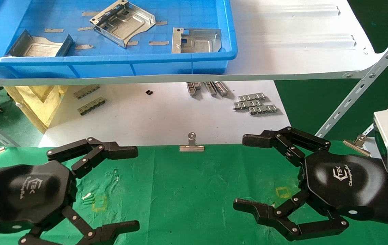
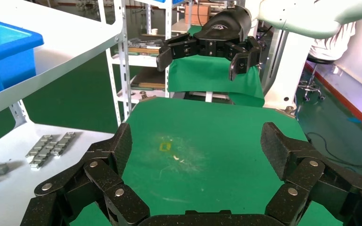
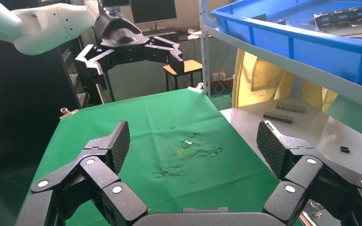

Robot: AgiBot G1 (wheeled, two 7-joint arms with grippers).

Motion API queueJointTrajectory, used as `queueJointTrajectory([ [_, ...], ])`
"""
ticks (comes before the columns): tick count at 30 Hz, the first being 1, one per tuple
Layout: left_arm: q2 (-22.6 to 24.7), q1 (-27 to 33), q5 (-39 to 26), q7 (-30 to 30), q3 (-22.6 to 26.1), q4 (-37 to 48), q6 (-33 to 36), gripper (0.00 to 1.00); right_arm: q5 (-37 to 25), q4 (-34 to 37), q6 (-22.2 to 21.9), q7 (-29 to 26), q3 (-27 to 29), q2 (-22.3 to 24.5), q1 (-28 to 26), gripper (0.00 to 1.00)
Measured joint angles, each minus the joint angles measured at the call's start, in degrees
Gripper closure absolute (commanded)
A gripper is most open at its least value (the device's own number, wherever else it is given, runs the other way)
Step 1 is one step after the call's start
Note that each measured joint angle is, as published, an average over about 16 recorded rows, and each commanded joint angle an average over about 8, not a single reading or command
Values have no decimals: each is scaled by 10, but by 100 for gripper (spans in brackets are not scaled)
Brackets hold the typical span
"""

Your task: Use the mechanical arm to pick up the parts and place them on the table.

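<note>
Your left tool (image 1: 136, 187) and right tool (image 1: 238, 172) are hovering wide open over the green worktop (image 1: 187, 190). The plates (image 1: 122, 20) are lying in the blue tray (image 1: 180, 64) on the far shelf (image 1: 299, 51).

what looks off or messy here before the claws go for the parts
Nothing spilled or broken. One part lies skewed in the blue bin, another upside-down. The table cloth is scuffed beside a yellow mark. Left gripper and right gripper hover open.
</note>
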State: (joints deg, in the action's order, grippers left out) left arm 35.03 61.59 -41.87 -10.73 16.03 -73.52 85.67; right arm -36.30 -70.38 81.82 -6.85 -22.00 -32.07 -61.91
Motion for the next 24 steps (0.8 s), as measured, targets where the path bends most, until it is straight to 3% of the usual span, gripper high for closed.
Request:
queueJointTrajectory([
  [19,0,0,0,0,0,0,0,0,0,0,0,0,0,0,0,0],
  [20,0,0,0,0,0,0,0,0,0,0,0,0,0,0,0,5],
  [24,0,0,0,0,0,0,0,0,0,0,0,0,0,0,0,55],
])
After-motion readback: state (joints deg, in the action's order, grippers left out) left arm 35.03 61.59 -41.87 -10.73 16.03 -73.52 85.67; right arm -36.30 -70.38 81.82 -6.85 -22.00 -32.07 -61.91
